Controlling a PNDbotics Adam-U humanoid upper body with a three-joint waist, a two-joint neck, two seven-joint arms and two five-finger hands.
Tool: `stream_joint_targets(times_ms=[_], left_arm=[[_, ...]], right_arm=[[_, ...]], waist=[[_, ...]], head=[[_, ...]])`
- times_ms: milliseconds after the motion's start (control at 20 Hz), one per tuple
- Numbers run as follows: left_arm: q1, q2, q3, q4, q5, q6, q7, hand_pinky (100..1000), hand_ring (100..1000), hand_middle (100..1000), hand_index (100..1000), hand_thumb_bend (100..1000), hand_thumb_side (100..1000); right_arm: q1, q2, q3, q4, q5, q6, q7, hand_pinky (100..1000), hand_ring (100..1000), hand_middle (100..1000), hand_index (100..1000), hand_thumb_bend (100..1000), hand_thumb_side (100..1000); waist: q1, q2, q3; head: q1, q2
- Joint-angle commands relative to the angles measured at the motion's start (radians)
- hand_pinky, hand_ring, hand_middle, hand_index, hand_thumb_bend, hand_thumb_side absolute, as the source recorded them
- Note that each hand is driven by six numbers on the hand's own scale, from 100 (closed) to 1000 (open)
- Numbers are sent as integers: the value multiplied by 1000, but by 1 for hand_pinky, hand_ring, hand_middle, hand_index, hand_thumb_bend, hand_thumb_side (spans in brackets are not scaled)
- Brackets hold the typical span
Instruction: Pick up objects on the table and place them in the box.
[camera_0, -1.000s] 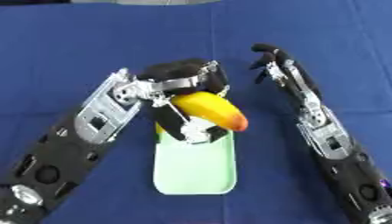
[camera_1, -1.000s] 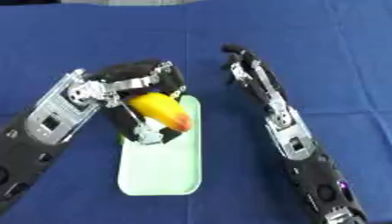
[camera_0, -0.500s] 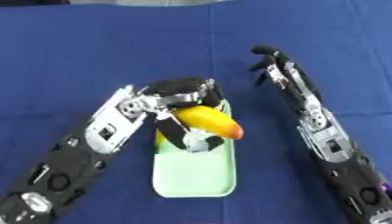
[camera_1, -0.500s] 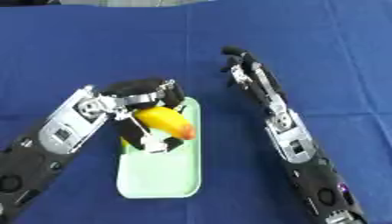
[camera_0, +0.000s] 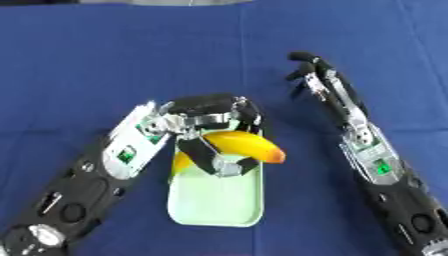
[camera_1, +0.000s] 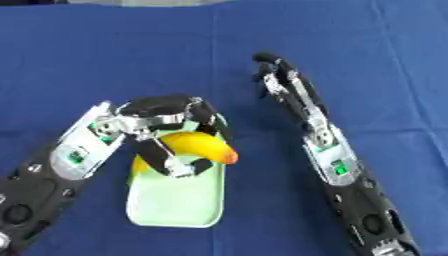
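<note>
A yellow banana-like fruit with an orange-red tip (camera_0: 238, 146) sits in my left hand (camera_0: 213, 116), whose fingers curl over and under it. The fruit hangs low over the far end of a pale green shallow box (camera_0: 219, 200) lying on the blue cloth; I cannot tell whether it touches the box floor. My right hand (camera_0: 308, 67) rests farther back and to the right, fingers slightly bent, holding nothing.
A blue cloth (camera_0: 105, 60) covers the whole table. My right forearm (camera_0: 376, 165) lies well to the right of the box. A grey edge shows at the top border.
My left hand has lowered the fruit over the green box. The right arm has stayed where it was.
</note>
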Motion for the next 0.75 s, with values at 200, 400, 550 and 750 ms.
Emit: stream_joint_targets(times_ms=[200, 400, 550, 750], left_arm=[[-4, 12, -4, -33, -10, -349, -364, 745, 840, 858, 884, 100, 818], [8, 26, -3, -44, -2, -349, -366, 770, 859, 884, 894, 100, 873], [21, 47, 7, -69, 15, -349, -363, 781, 865, 892, 899, 100, 878], [34, 96, 37, -138, 57, -349, -331, 790, 869, 896, 907, 100, 819]], right_arm=[[-20, -3, 0, -18, -6, 1, 0, 469, 671, 837, 891, 100, 836], [-17, -6, -2, -18, -6, 2, -1, 469, 671, 836, 892, 100, 835], [-13, -9, -4, -18, -6, 3, -4, 469, 671, 837, 892, 100, 835], [-6, -14, -8, -19, -6, 5, -7, 468, 671, 837, 892, 100, 834]], waist=[[-2, -19, 2], [-1, -21, 5], [1, -24, 9], [6, -29, 14]], head=[[5, -15], [2, -15], [-3, -14], [-13, -12]])
